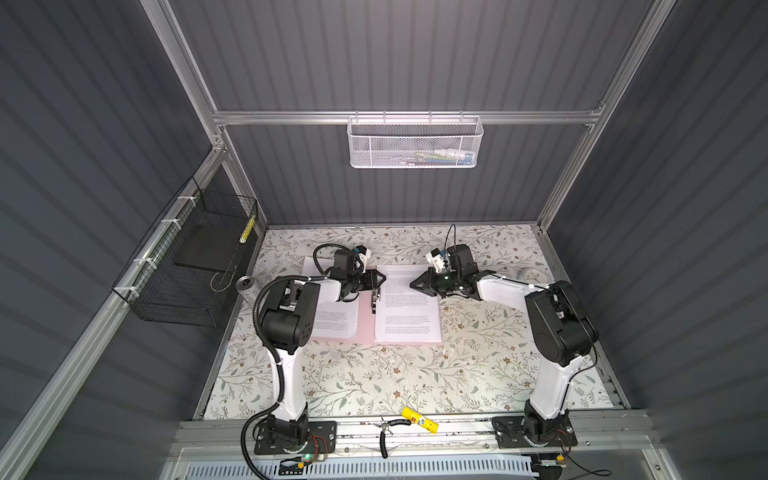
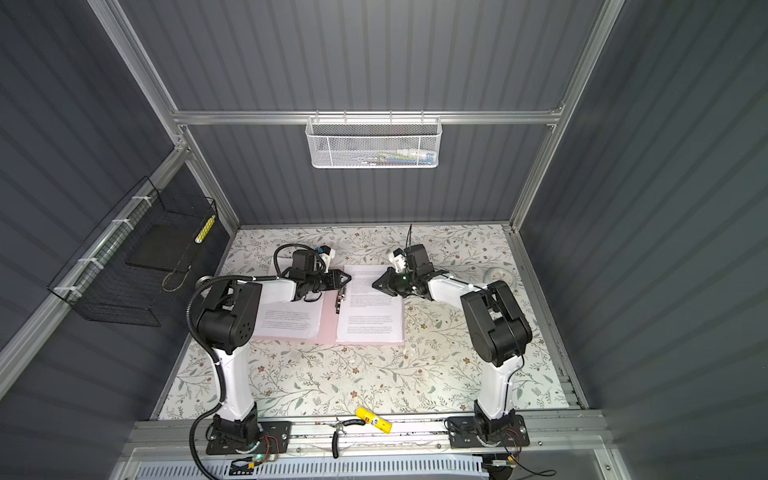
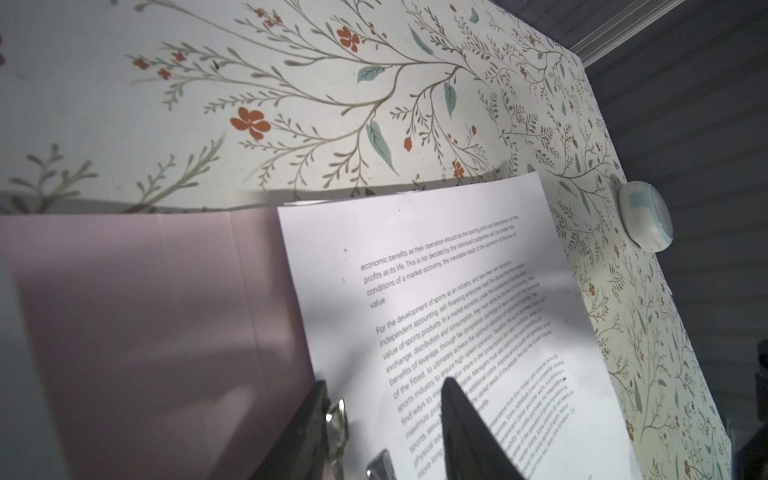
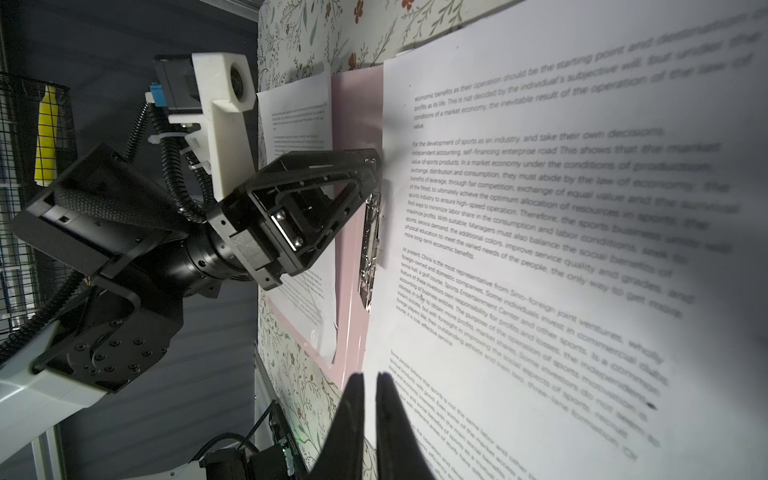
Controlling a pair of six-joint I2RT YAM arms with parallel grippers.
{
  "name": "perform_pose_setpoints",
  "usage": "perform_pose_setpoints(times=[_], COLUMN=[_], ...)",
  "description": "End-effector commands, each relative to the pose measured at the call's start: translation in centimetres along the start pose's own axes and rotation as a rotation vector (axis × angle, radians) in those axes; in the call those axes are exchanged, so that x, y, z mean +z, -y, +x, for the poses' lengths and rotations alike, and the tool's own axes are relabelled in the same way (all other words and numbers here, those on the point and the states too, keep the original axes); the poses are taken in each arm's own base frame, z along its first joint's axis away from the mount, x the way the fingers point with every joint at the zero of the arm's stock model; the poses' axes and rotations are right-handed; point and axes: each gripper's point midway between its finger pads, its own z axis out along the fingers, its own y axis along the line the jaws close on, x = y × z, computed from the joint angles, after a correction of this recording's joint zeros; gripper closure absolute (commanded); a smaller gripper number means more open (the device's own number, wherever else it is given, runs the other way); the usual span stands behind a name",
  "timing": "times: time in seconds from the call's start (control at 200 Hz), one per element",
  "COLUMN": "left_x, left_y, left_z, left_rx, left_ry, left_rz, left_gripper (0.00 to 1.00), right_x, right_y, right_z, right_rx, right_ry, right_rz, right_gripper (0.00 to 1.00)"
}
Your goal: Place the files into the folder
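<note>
The folder (image 3: 145,311) lies open, one stack of files (image 1: 409,307) on its right half by the clip (image 4: 371,245), another sheet (image 1: 332,326) on the left. The left gripper (image 3: 384,384) straddles the clip, jaws apart; the right gripper (image 4: 370,376) hovers closed over the stack. Clamping and closing seem left

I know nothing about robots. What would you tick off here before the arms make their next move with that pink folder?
1. Folder lying open and flat: ok.
2. Left jaws apart, one on either side of the metal clip: ok.
3. Right jaws pressing the right-hand sheet down: not ok; they are shut above it.
4. Right-hand sheet square inside the folder: not ok, its far edge pokes past the folder's.
5. That sheet's edge tucked under the clip: cannot tell.
6. Left-hand sheet on the other flap, apart from the clip: ok.
</note>
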Motion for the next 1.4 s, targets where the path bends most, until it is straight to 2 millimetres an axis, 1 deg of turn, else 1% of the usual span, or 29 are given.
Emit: perform_pose_setpoints(times=[0.0,0.165,0.44,0.711,0.836,1.086,1.186,1.236,1.286,1.321,1.391], left_x=[-0.3,-0.7,-1.7,-3.2,-3.7,-5.3,-6.1,-6.6,-7.2,-7.6,-8.6], left_y=[0.4,1.5,2.5,3.6,3.9,4.2,4.5,4.7,4.8,4.9,4.9], left_z=[-0.2,-0.5,-0.3,-0.5,-0.1,1.7,1.8,1.6,1.4,1.3,1.2], left_rx=[-0.008,-0.006,0.003,0.016,0.012,-0.004,0.001,0.001,-0.005,-0.009,-0.018], left_ry=[0.004,0.011,0.024,0.047,0.043,0.039,0.049,0.063,0.084,0.094,0.113], left_rz=[0.033,0.076,0.109,0.123,0.128,0.126,0.117,0.109,0.099,0.091,0.062], left_gripper=[0.56,0.57,0.58,0.58,0.58,0.59,0.58,0.58,0.57,0.57,0.57], right_x=[0.0,0.0,0.0,-0.1,-0.2,-0.8,-0.8,-0.7,-0.3,0.1,1.1], right_y=[-0.9,-0.9,-1.0,-1.0,-1.1,-1.1,-0.9,-0.8,-0.7,-0.7,-1.0], right_z=[-0.2,-0.2,-0.3,-0.1,0.0,0.4,0.4,0.3,0.4,0.6,1.1], right_rx=[-0.015,-0.014,-0.015,-0.014,-0.017,-0.024,-0.015,-0.001,0.019,0.03,0.043], right_ry=[0.001,0.0,0.001,0.002,0.003,0.011,0.017,0.024,0.028,0.021,-0.001], right_rz=[-0.021,-0.022,-0.025,-0.024,-0.027,-0.012,0.012,0.032,0.055,0.07,0.082], right_gripper=[0.88,0.88,0.88,0.88,0.88,0.87,0.87,0.87,0.83,0.81,0.79])
